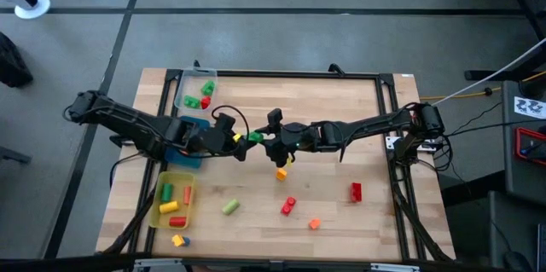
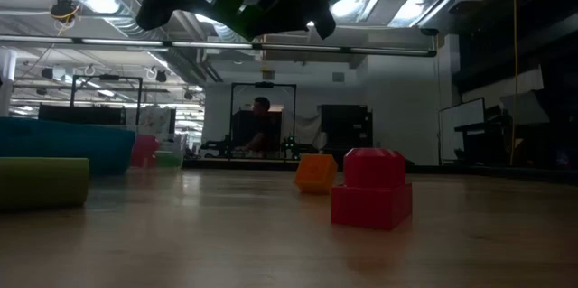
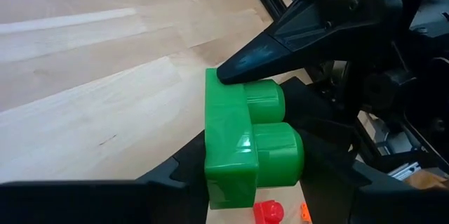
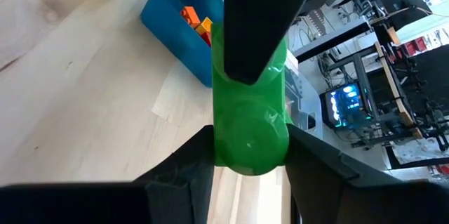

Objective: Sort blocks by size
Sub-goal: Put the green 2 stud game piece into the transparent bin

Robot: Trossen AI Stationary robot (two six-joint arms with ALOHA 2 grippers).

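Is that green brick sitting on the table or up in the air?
In the air. The green brick is held above the wood between the left tool and right tool; the low view shows it overhead.

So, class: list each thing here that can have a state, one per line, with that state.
Green brick: held in the air between both claws.
Left claw: shut on the green brick.
Right claw: shut on the green brick.
Red brick: lying loose on the table.
Yellow tray: holding several blocks.
Blue tray: holding orange blocks.
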